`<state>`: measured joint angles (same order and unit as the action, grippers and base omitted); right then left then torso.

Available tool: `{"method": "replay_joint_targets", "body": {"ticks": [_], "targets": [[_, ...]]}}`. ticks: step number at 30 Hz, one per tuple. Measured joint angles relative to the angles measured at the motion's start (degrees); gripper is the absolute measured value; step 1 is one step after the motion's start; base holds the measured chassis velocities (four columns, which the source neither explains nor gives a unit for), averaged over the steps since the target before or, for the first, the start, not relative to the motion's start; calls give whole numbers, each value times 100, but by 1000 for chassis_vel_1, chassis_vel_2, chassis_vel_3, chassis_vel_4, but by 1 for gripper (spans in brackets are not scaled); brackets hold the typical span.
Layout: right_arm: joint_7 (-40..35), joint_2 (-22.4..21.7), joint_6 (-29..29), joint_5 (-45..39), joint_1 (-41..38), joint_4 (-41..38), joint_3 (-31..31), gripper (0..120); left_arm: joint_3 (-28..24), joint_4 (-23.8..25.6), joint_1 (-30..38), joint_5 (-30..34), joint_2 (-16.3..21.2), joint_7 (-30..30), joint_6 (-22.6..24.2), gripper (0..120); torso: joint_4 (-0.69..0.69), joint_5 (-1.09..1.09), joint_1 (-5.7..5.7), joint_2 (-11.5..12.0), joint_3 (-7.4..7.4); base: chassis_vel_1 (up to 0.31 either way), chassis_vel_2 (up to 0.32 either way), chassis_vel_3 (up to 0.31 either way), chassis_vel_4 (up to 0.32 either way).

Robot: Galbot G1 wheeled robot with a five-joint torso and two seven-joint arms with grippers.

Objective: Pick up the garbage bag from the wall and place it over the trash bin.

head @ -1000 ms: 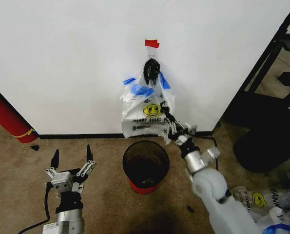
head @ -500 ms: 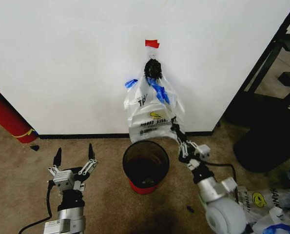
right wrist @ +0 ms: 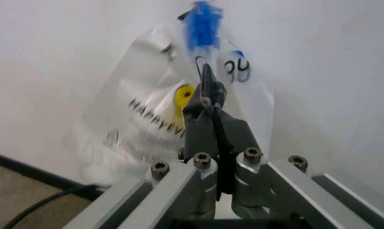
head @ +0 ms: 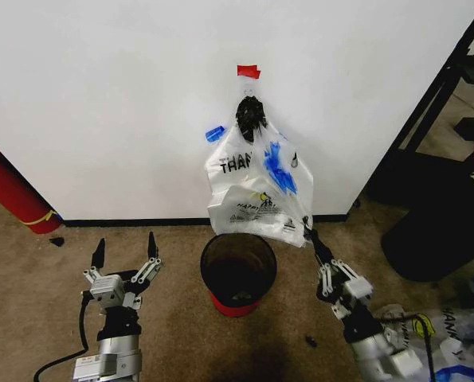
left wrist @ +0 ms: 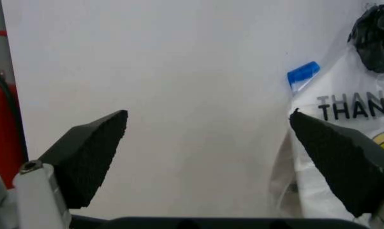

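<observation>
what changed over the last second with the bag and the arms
The right gripper, shut on the lower corner of the garbage bag, drew back from the wall and down toward the robot, pulling that corner out so the bag spread wider above the trash bin. The bag's top stayed hung under the red tape patch. The left gripper stayed open and low, barely shifting.
</observation>
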<state>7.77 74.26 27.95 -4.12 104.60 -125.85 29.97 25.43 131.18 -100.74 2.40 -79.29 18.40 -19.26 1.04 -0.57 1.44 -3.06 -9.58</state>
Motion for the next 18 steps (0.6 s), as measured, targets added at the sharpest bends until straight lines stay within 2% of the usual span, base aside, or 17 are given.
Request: {"method": "replay_joint_targets", "body": {"ticks": [5, 9, 18], "targets": [[179, 114, 675, 327, 324, 248, 83, 0, -25, -8, 14, 4, 5, -3, 0, 100, 0, 0, 1, 0, 0, 0, 0, 0, 0], [201, 115, 906, 459, 417, 342, 156, 0, -23, -12, 19, 13, 20, -3, 0, 100, 0, 0, 1, 0, 0, 0, 0, 0, 0], [-86, 129, 1898, 1176, 729, 742, 292, 0, -10, -33, 39, 40, 20, -5, 13, 100, 0, 0, 1, 0, 0, 0, 0, 0, 0]]}}
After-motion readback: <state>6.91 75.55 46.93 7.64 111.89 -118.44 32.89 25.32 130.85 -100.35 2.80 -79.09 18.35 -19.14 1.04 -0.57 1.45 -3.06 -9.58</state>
